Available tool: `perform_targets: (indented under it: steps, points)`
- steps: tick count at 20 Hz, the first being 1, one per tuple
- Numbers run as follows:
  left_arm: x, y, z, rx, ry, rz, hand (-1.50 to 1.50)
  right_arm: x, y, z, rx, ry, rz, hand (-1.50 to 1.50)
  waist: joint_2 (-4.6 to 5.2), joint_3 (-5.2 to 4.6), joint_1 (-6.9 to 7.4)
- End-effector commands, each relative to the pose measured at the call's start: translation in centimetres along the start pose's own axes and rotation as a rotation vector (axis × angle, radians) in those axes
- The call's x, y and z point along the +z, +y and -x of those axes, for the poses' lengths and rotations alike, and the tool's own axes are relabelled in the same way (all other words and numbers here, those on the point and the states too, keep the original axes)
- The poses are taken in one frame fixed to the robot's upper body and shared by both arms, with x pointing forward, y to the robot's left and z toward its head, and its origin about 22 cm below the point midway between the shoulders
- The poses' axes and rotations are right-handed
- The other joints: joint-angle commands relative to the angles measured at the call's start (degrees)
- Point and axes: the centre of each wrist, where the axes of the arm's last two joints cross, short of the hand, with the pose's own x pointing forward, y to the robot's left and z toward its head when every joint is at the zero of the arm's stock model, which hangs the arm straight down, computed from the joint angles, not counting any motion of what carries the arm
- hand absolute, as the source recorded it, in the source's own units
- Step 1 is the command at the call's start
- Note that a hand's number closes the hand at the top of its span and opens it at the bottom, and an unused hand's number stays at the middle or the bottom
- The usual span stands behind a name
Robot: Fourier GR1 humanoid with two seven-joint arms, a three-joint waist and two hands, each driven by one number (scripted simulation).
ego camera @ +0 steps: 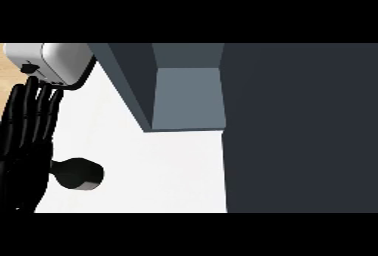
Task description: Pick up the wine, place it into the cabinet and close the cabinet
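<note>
One hand (26,145) shows along the left edge of the frame, the left one, fingers straight and spread upward above the white bench (162,170). Just right of its palm lies the dark wine (77,173). At upper centre, the cabinet (188,95) stands open, its grey interior bare. A white toaster (52,60) is cut off at upper left.

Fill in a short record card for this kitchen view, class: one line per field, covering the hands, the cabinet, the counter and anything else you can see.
left hand: open, fingers straight, at the view's left edge
right hand: not in view
cabinet: dark grey, one compartment open
counter: white
white appliance: top left corner
dark rounded object: on the counter beside the left hand; this is the wine
wine: just right of the left hand's palm
</note>
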Motion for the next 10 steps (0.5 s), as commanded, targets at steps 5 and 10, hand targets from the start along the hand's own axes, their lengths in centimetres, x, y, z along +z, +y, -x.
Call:
perform_targets:
  steps: [5,10]
  points:
    - [4.2,0.7,-2.4,0.071,-0.018,0.175,-1.5,1.6,-1.7,-2.6,-0.017,-0.036,-0.024,-1.5,0.01,1.93,2.51]
    - [6.1,-0.2,-0.2,0.35,0.166,0.179,-1.5,4.3,-0.1,-3.3,-0.119,0.089,-0.233,-1.5,0.01,1.91,1.98]
